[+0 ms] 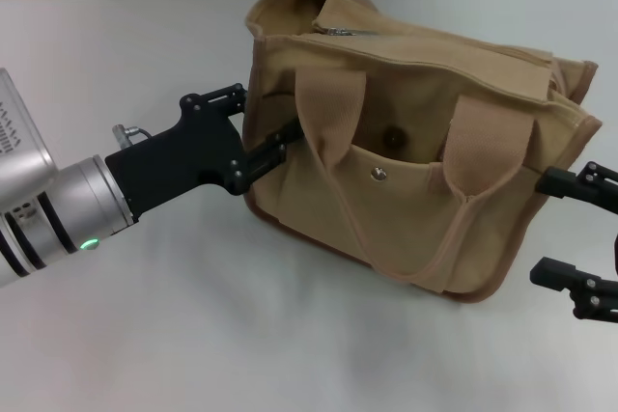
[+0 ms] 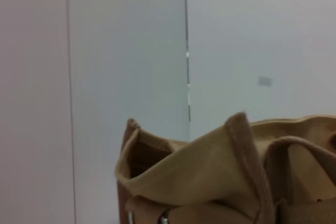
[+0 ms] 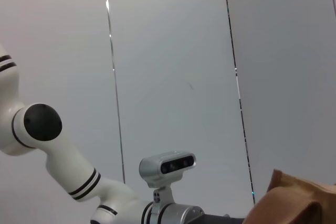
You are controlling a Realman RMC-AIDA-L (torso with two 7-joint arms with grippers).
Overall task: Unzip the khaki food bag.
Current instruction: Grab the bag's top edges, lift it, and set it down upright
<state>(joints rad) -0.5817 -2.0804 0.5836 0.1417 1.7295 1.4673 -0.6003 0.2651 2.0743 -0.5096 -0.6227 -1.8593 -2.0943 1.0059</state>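
Note:
The khaki food bag [image 1: 483, 229] stands upright in the middle of the table, front pocket with metal snap [image 1: 379, 174] facing me. Its top zipper pull [image 1: 338, 32] lies near the bag's left end. My left gripper [image 1: 259, 121] is at the bag's left end, one finger behind the front corner and one in front, closing on the canvas there. My right gripper [image 1: 565, 229] is open beside the bag's right end, with the upper finger close to the canvas. The bag's top edge also shows in the left wrist view [image 2: 210, 182] and the right wrist view [image 3: 294, 203].
The white table [image 1: 241, 335] spreads in front of and behind the bag. A grey panelled wall [image 2: 131, 51] stands at the back. The left arm's wrist camera [image 3: 168, 163] shows in the right wrist view.

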